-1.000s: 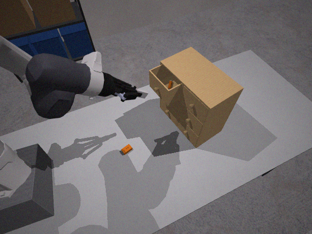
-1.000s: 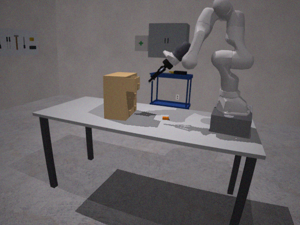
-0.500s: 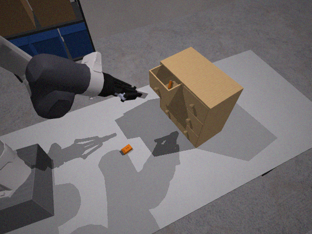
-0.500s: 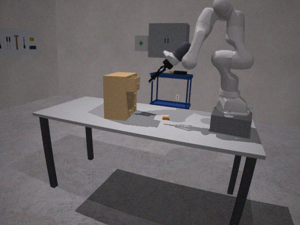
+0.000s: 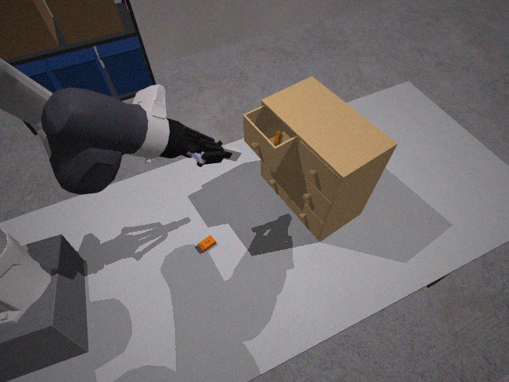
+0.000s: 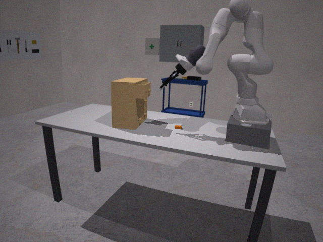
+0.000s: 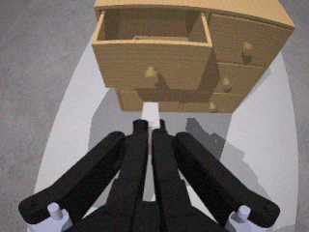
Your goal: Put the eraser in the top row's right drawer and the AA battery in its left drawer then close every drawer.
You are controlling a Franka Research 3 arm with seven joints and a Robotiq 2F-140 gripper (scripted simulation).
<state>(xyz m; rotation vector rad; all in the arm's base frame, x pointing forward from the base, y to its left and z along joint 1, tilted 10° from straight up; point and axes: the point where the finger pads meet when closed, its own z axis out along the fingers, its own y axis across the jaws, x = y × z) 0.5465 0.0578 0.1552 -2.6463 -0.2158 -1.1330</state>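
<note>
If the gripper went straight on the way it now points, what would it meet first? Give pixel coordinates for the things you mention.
Probably the chest's front [image 5: 283,181] [image 7: 159,65], below the open drawer's knob; the gripper's [image 5: 230,155] [image 6: 160,87] [image 7: 151,127] exact height is unclear.

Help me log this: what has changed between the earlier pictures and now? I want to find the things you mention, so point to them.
Nothing visibly changed. The gripper [image 5: 235,154] [image 6: 160,88] [image 7: 151,113] is in the same place, shut and empty, with nothing taken hold of or let go. The top left drawer [image 5: 258,134] [image 6: 147,88] [image 7: 126,63] stayed open, the small orange item [image 5: 277,138] [image 7: 137,39] inside it, the orange block [image 5: 207,243] [image 6: 178,127] on the table.
</note>
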